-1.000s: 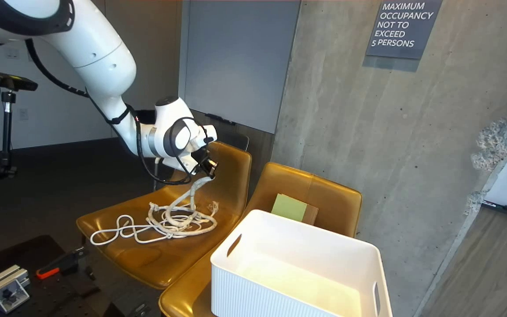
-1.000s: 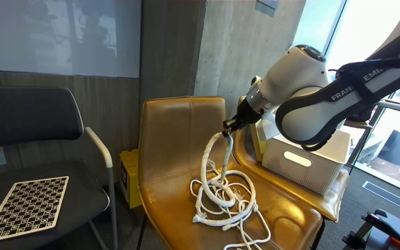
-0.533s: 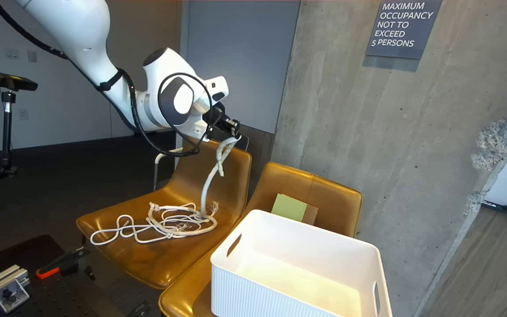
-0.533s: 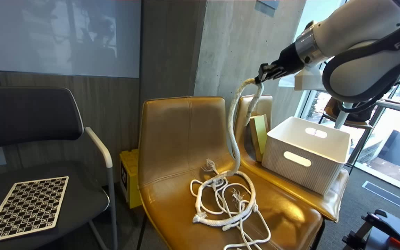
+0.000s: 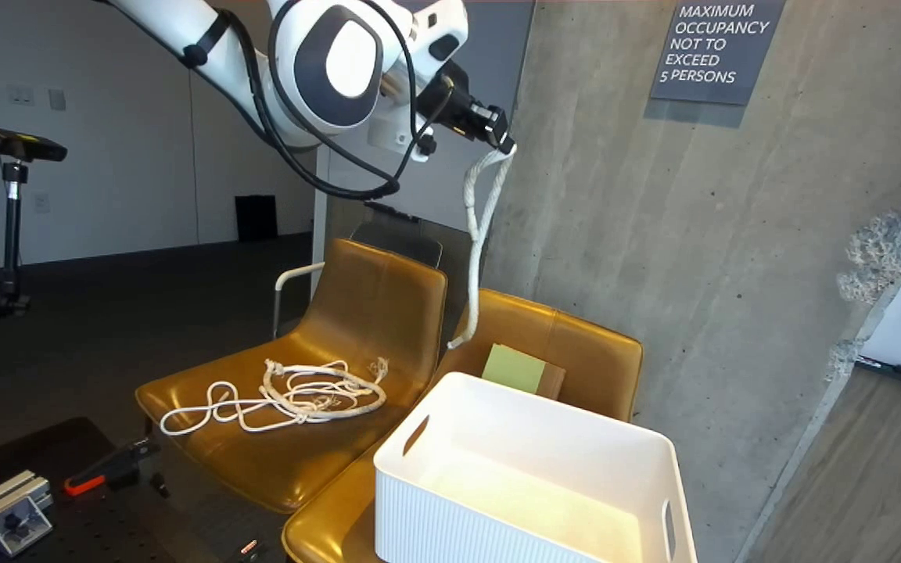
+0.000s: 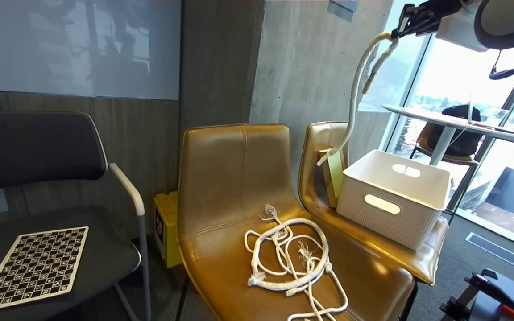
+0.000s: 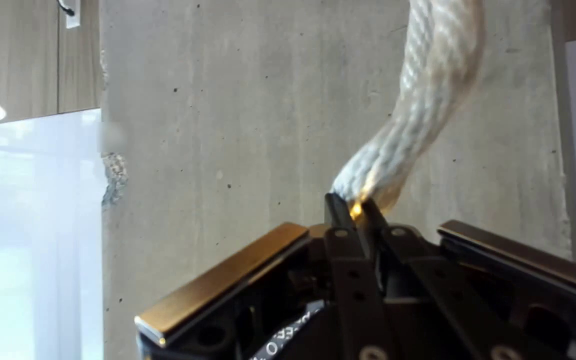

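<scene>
The claw point(image 7: 355, 206) is pinching one hanging rope point(image 5: 476, 258), white and folded over at the grip so two strands dangle, a short one and a long one. It's up in the air, the long end dropping past the top edge of the bin chair point(image 5: 591, 356); can't tell if it actually touches the backrest. In the wrist view the rope is kinda blurry and runs off the top. The arm point(image 5: 349, 59) gets cut off in both exterior views.

Two gold-brown chairs sit side by side. The near chair point(image 6: 234, 174) has one rope tangle point(image 6: 279, 286) on its seat, spread from close to the backrest out to the front edge. It mixes thick and thin lengths, too knotted to count, and part of it leaves the bottom of an exterior view.

The bin chair carries one white bin point(image 6: 353, 196). Between bin and backrest there's a green-and-brown slab point(image 5: 515, 367), lower part hidden, might be one item or two.

Also one dark chair point(image 6: 29, 147), clipped at the left, with one checkered board point(image 6: 34, 263) on its seat, and one yellow crate point(image 6: 169, 229) half hidden behind the near chair.
</scene>
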Robot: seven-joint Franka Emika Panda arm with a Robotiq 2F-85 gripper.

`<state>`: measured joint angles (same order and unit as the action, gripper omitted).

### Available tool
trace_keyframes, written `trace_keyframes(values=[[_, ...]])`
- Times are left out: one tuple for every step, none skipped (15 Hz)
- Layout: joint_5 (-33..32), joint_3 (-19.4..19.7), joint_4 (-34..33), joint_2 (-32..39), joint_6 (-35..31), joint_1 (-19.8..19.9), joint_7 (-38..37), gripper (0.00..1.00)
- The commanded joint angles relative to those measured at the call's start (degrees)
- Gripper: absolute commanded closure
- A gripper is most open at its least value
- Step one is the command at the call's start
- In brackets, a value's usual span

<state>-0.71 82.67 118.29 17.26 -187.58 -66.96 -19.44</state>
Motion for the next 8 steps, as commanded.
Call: trace_keyframes(values=[[0.7, 15.7, -2.5, -3.0, 7.9, -11.5, 1.3, 0.98], [0.4, 20.2, -3.1, -2.2, 12.7, -13.9, 2.3, 0.98], [0.9, 24.8, -3.5, -1.1, 16.2, -16.8, 3.1, 0.98], [1.4, 29.5, -3.2, -0.6, 19.5, -20.0, 5.1, 0.98], [2.0, 33.9, -2.1, 0.2, 21.7, -23.2, 6.7, 0.98], [2.4, 36.2, -1.5, 0.6, 24.1, -24.7, 8.2, 0.98], [2.2, 37.2, -0.9, -0.1, 26.0, -25.2, 9.7, 0.98], [2.2, 38.0, 0.0, -0.3, 27.2, -25.8, 10.5, 0.98]])
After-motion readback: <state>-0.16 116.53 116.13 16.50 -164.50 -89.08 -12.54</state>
